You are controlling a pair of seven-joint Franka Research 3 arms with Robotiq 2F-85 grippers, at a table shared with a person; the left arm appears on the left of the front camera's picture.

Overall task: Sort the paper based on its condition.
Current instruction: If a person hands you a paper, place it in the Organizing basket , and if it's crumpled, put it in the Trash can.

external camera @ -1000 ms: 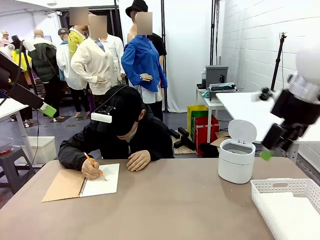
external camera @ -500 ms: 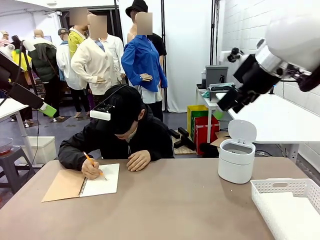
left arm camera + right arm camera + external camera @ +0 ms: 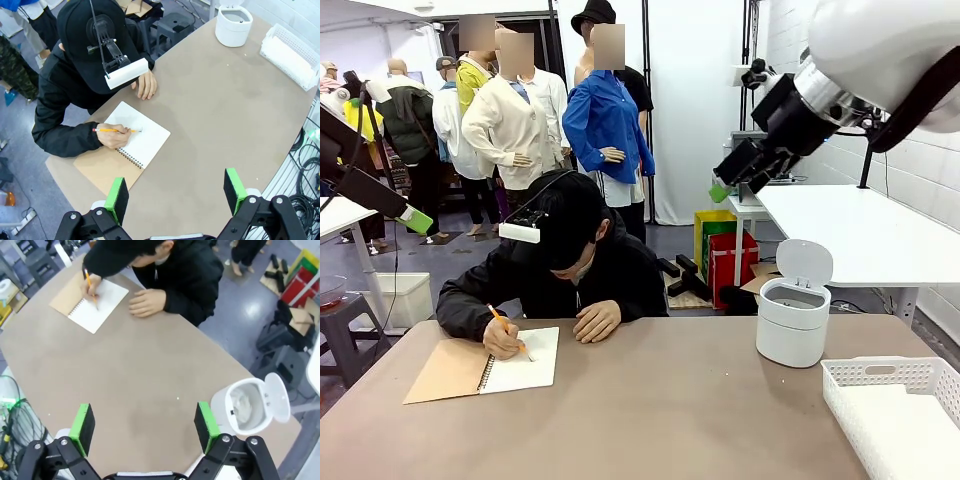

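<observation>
Loose paper lies in the slotted basket at the near right. The other white sheet I see is the open page of a spiral notebook (image 3: 525, 360) (image 3: 142, 132) (image 3: 97, 305) with a tan cover, at the far left of the table. A person leans over it and writes with an orange pencil (image 3: 505, 325). My right gripper (image 3: 725, 185) (image 3: 144, 426) hangs high above the table's right half, open and empty. My left gripper (image 3: 412, 216) (image 3: 176, 192) is high at the left, also open and empty, looking down on the table.
A white bin (image 3: 790, 335) (image 3: 232, 27) (image 3: 225, 400) with its lid up stands at the far right; something white and wrinkled lies inside, paper or liner I cannot tell. A white slotted basket (image 3: 880, 368) (image 3: 290, 47) sits at the near right. The person's other hand rests beside the notebook.
My right arm has swung up from beside the bin and leftward, its gripper now high over the table. The person keeps writing. The left arm has stayed put.
</observation>
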